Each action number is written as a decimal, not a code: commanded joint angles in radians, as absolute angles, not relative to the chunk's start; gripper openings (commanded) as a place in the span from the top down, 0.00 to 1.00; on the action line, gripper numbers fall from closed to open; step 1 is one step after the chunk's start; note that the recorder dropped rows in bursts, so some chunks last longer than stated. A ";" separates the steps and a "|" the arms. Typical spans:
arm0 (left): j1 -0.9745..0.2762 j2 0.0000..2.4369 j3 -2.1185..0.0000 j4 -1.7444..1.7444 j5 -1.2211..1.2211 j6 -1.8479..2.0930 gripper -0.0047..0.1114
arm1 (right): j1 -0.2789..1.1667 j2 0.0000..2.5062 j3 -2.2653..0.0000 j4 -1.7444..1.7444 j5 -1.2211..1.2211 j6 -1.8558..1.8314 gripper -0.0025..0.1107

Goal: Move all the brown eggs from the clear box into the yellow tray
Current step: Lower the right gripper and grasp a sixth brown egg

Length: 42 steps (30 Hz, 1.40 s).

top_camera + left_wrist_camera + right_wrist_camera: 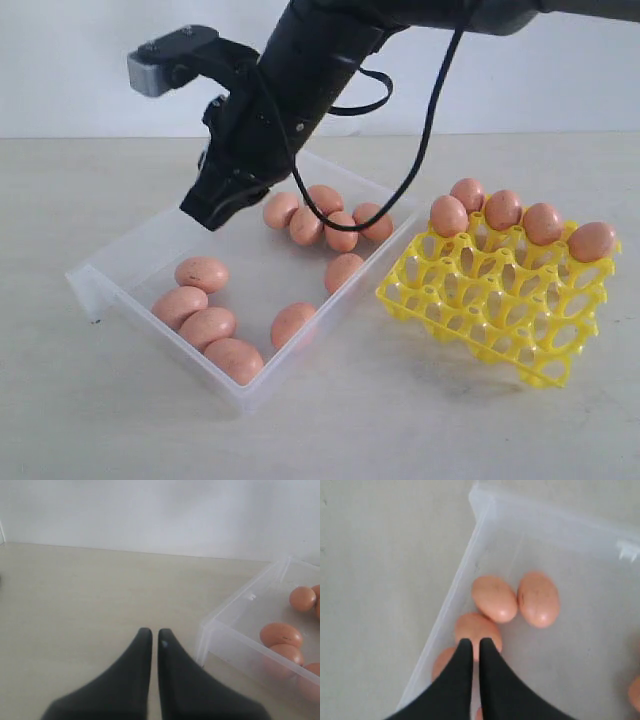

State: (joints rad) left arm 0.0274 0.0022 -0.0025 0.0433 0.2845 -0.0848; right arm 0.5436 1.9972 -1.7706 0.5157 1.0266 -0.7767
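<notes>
Right claw closed, brown eggs, perhaps stamped

Right wrist view: the right gripper's dark fingers cover part of one brown egg; a second egg shows plainly inside the clear box, and another egg is cut by the frame edge. Left wrist view: box and eggs run off the picture's side, and the left gripper's base is blurred. Exterior view: the arm leaves the top edge, hiding part of the box.
</notes>
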 commanded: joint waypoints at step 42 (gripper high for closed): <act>0.025 0.000 0.000 0.041 0.279 -0.083 0.92 | 0.568 2.385 -1.873 0.533 0.660 -0.892 0.98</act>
